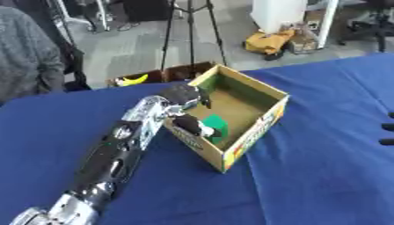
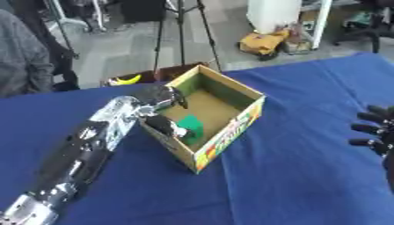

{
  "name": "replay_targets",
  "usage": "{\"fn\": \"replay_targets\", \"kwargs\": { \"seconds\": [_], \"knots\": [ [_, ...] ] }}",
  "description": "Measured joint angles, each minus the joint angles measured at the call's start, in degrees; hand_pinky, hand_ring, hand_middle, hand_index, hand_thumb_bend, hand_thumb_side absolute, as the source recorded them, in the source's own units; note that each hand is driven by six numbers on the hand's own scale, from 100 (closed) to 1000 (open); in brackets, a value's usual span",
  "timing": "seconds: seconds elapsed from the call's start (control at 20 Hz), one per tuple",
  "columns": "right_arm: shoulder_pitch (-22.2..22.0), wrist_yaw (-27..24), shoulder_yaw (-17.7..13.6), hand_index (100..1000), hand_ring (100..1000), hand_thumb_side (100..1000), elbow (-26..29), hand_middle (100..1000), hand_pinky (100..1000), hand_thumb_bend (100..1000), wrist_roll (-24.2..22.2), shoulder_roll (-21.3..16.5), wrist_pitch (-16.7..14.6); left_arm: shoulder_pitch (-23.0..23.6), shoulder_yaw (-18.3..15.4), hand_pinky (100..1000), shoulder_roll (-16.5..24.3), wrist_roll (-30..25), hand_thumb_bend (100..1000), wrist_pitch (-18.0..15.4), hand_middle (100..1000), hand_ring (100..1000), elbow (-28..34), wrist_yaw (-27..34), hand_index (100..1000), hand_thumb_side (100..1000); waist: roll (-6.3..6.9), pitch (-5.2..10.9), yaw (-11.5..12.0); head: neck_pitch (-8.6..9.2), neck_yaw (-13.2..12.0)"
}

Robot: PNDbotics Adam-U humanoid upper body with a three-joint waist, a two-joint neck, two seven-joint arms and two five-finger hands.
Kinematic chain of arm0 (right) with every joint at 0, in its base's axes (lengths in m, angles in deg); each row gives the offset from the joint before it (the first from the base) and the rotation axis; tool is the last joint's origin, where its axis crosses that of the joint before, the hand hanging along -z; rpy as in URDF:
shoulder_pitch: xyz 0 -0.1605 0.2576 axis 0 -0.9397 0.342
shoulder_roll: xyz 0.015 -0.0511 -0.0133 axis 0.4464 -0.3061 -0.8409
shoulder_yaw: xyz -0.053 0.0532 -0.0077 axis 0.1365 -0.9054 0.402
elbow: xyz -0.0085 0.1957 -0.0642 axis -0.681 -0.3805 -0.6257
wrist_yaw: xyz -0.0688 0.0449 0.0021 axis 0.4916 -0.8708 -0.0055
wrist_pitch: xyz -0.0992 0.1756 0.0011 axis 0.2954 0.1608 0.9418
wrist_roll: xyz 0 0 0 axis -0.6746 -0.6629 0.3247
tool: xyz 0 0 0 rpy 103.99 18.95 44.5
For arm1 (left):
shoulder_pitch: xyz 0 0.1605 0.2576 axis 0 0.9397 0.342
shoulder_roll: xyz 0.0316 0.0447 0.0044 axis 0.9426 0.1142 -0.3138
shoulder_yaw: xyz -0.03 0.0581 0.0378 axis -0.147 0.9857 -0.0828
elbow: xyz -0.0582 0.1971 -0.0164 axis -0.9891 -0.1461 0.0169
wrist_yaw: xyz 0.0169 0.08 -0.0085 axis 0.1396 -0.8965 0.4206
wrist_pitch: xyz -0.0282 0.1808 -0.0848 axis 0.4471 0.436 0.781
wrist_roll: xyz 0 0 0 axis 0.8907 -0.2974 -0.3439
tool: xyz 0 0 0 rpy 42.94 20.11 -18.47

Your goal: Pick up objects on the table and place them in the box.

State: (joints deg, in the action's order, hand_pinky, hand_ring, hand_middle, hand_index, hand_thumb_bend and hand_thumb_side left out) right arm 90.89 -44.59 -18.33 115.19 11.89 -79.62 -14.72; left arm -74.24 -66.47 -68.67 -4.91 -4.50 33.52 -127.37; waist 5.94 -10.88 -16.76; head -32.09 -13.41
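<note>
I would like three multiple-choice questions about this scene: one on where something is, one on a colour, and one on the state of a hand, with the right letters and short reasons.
1. Where is the left hand?
A. at the near-left wall of the box, reaching inside
B. flat on the cloth, far from the box
C. at the picture's right edge

2. What colour is the object inside the box?
A. red
B. green
C. white

3. How are the fingers of the right hand?
A. curled round a bottle
B. pinching the cloth
C. spread, holding nothing

Answers: 1 A, the arm ends over the box wall. 2 B, a green shape lies on the box floor. 3 C, its dark fingers show apart at the right edge over the blue tablecloth.
</note>
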Motion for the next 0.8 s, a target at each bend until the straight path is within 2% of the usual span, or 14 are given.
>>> {"fn": "replay_targets", "kwargs": {
  "seconds": [0.2, 0.25, 0.45, 0.65, 0.8],
  "knots": [
    [-0.2, 0.0, -0.1, 867, 729, 1000, 0.0, 749, 584, 100, 0.1, 0.0, -0.1, 1.2, 0.4, 757, 2.1, -1.8, 1000, -2.2, 740, 750, 4.3, 3.1, 797, 900, -0.30, 0.28, 1.2, -0.01, 0.7],
    [-0.3, 0.0, -0.1, 867, 729, 1000, 0.0, 749, 584, 100, 0.1, 0.0, -0.1, 1.7, 0.5, 752, 2.9, -2.4, 1000, -2.8, 739, 745, 5.6, 3.9, 798, 967, -0.42, 0.38, 1.6, -0.02, 1.0],
    [-0.8, -0.1, -0.6, 866, 728, 1000, 0.0, 747, 584, 100, 0.5, 0.0, -0.3, 5.1, -0.9, 702, 6.0, -2.2, 1000, -4.7, 720, 695, 10.9, 7.2, 800, 997, -1.35, 0.88, 3.7, -0.08, 2.1],
    [-0.8, -0.1, -1.2, 866, 727, 1000, 0.2, 746, 585, 100, 1.0, 0.0, -0.5, 10.0, -5.2, 668, 7.2, 0.4, 841, -3.7, 711, 668, 16.2, 10.5, 807, 981, -2.32, 1.18, 6.8, -0.12, 3.4],
    [-0.8, -0.1, -1.5, 866, 728, 1000, 0.9, 747, 586, 100, 1.3, 0.0, -0.8, 14.1, -9.2, 642, 7.0, 2.7, 772, -1.5, 705, 651, 20.3, 13.0, 811, 978, -2.81, 1.20, 8.7, -0.18, 4.1]
  ]
}}
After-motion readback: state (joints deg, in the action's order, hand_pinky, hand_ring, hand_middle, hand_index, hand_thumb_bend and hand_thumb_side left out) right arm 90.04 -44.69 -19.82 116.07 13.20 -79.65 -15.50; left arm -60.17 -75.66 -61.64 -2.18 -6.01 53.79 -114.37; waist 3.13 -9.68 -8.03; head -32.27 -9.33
